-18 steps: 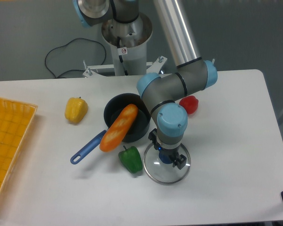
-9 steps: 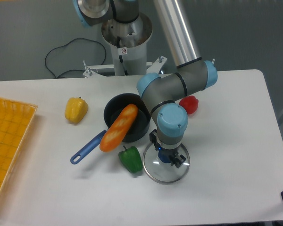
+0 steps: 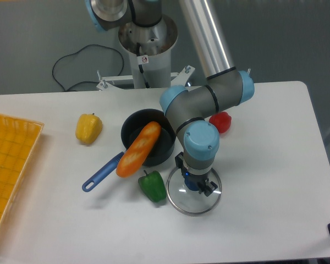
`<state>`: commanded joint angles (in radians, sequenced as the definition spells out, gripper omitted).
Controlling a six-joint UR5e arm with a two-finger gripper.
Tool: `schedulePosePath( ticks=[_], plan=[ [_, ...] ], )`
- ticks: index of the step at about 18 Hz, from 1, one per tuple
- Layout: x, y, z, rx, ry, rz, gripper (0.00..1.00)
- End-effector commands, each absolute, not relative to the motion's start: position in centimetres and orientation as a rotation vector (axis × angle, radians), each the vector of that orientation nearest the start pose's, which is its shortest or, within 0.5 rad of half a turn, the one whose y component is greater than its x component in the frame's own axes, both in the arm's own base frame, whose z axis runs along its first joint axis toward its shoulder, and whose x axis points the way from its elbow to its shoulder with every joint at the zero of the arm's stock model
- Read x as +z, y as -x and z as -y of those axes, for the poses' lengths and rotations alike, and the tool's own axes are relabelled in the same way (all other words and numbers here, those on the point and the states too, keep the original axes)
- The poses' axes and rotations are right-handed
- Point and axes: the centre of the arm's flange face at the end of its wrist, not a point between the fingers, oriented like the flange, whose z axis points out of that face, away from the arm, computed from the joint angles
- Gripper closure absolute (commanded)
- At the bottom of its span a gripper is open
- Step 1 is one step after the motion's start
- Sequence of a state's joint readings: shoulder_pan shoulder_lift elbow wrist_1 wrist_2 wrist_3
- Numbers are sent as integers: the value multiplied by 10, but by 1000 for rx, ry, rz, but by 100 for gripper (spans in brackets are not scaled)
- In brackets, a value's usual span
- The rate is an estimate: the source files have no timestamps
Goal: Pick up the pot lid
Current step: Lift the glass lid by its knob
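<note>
Whereas its fingers stood wider apart earlier, the blue-and-grey two-finger gripper (image 3: pixel 194 174) now brackets the knob (image 3: pixel 192 183) more closely; grip: cannot tell. Round clear pot lid (image 3: pixel 188 203): flat on white table (image 3: pixel 258 220), beside green pepper (image 3: pixel 153 187), knob up, no long axis.

My round glass pot lid (image 3: pixel 188 202)
I see it lying on the white table (image 3: pixel 60 220), clear and thin-rimmed, its blue knob (image 3: pixel 191 183) facing up.
</note>
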<state>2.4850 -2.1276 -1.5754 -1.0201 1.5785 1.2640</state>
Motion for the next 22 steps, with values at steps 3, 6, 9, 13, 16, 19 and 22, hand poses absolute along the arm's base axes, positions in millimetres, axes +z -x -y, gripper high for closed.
schedulePosePath(
  ticks=[3,6,9,13,16,19,22],
  plan=[
    [219,441,-506,2,3100,-548,44],
    [227,445,-504,13,3093,-544,44],
    [235,449,-501,15,3075,-527,44],
    [244,450,-499,16,3051,-511,44],
    [251,449,-498,22,3049,-513,44],
    [260,449,-498,1,3055,-516,44],
    [271,449,-497,-32,3067,-518,44]
  ],
)
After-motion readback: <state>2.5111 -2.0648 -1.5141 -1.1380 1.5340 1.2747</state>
